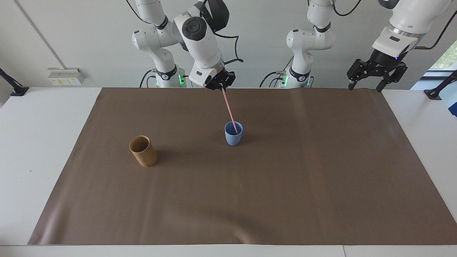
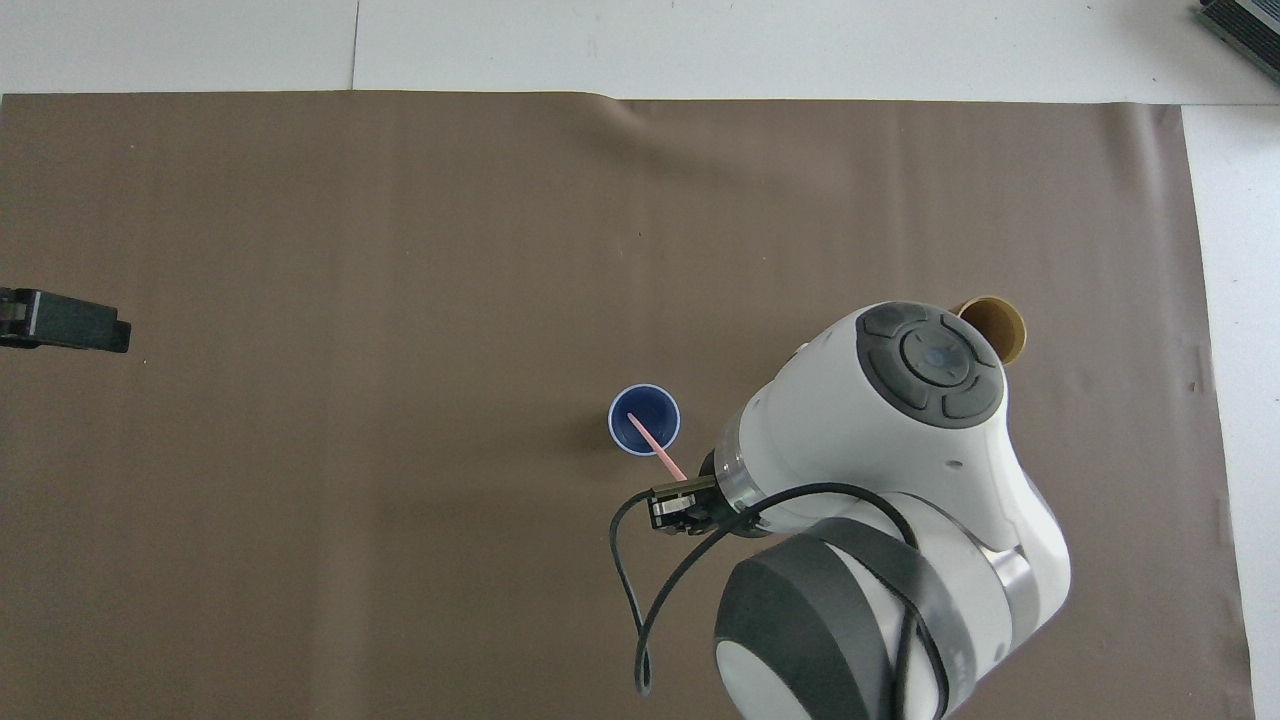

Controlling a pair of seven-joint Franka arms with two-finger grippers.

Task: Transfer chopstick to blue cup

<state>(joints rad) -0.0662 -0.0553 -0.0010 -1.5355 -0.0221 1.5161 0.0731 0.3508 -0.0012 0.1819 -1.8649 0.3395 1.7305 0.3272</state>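
Observation:
The light-blue cup (image 1: 234, 133) stands upright in the middle of the brown mat; it also shows in the overhead view (image 2: 645, 420). The pale-pink chopstick (image 1: 228, 107) slants down from my right gripper (image 1: 222, 86), and its lower end is inside the blue cup (image 2: 650, 442). My right gripper (image 2: 690, 488) is shut on the stick's top end, raised over the mat just nearer the robots than the cup. My left gripper (image 1: 375, 74) is open and empty, held high over the mat's side at the left arm's end; only its tip shows in the overhead view (image 2: 65, 325).
A tan-brown cylindrical cup (image 1: 143, 151) stands on the mat toward the right arm's end, partly covered by the right arm in the overhead view (image 2: 1000, 325). The brown mat (image 1: 285, 185) covers most of the white table.

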